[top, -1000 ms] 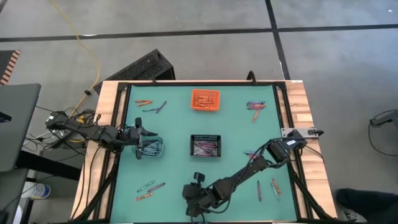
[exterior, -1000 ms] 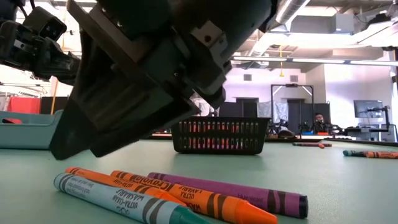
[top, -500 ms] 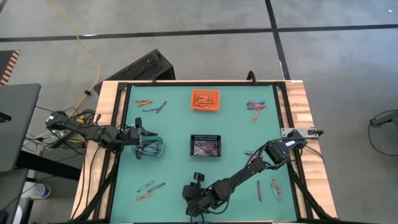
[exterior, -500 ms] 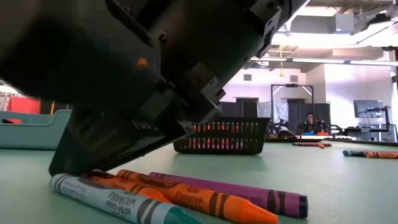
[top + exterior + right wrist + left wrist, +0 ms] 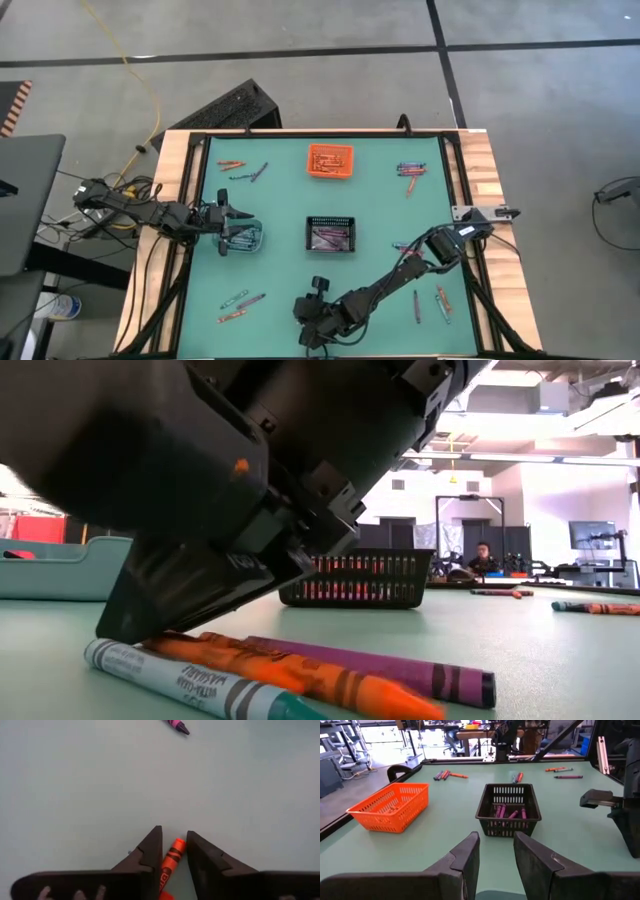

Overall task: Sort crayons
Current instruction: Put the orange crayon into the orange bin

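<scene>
Right hand [image 5: 174, 851] astride orange crayon [image 5: 171, 859], purple crayon [image 5: 400, 671] alongside

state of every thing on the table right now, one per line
right gripper: at the near table edge, fingers either side of the orange crayon
left gripper: open, over the clear bin
orange crayon: lying flat
purple crayon: flat beside it
grey-wrapped crayon: flat
black bin: holds purple crayons
orange bin: holds orange crayons
</scene>
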